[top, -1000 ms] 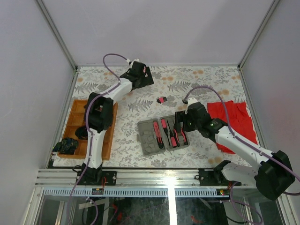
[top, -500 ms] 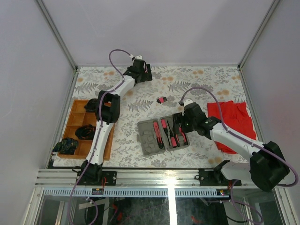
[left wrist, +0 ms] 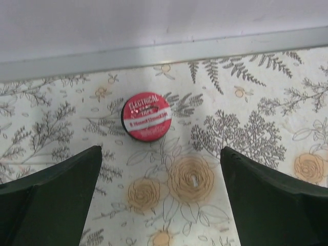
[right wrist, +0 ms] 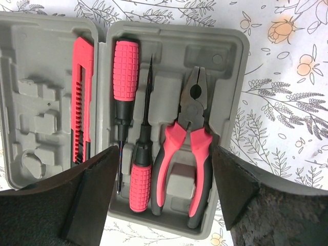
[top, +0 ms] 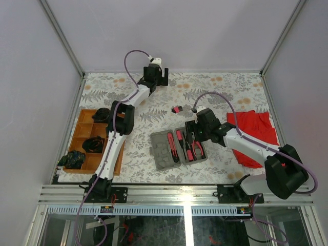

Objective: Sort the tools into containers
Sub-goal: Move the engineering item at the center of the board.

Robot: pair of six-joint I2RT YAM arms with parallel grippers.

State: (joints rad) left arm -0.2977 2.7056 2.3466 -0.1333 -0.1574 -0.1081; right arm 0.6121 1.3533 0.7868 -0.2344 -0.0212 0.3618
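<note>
The grey case (top: 163,152) lies open mid-table. In the right wrist view the case (right wrist: 43,110) holds pink-handled pliers (right wrist: 187,148), two pink-and-black screwdrivers (right wrist: 125,72) (right wrist: 141,179) and a pink knife-like tool (right wrist: 82,97). My right gripper (right wrist: 163,197) is open just above them; it also shows in the top view (top: 196,129). My left gripper (top: 155,77) is at the far back edge, open. A round pink-red disc (left wrist: 147,116) lies on the cloth ahead of the left gripper (left wrist: 161,200), apart from its fingers. A small pink-and-black bit (top: 177,109) lies loose behind the case.
The orange-brown wooden tray (top: 82,129) sits at the left with dark items in its compartments. A red cloth (top: 256,130) lies at the right. The back wall's metal rail (left wrist: 164,51) runs just beyond the disc.
The left arm has stretched further towards the back edge. The right gripper has shifted a little back and left over the case.
</note>
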